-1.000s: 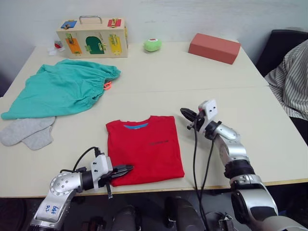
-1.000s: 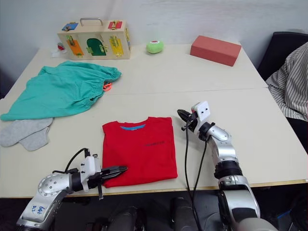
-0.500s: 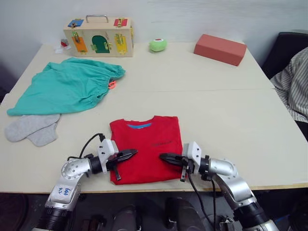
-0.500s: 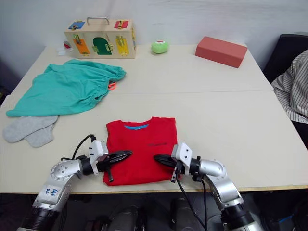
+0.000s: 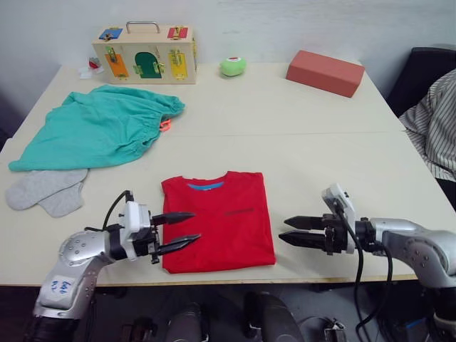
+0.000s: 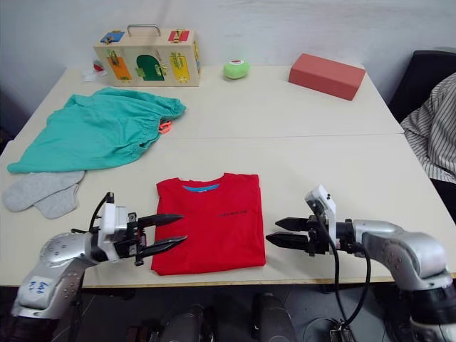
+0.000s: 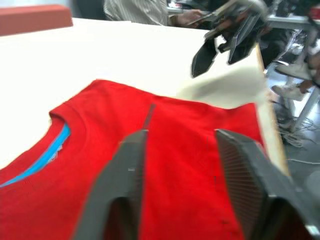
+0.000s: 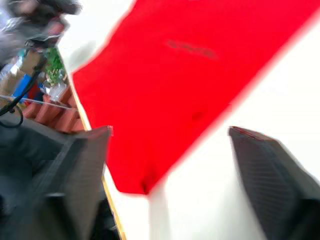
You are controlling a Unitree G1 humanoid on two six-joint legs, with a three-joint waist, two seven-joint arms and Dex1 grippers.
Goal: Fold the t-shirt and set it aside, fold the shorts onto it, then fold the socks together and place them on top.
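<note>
Left eye view shows both spread claws, left claw (image 5: 177,229) and right claw (image 5: 293,231), flanking the part-folded t-shirt (image 5: 216,219), probably next pinching its near edge to fold.

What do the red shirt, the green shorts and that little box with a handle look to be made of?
The t-shirt looks like soft matte knit, probably cotton: it lies flat with limp edges. The shorts seem a thin woven or knit fabric, rumpling into folds, gathered at the waist. The box looks like pale unfinished wood with a metal handle and coloured fittings, though painted board is possible.
</note>
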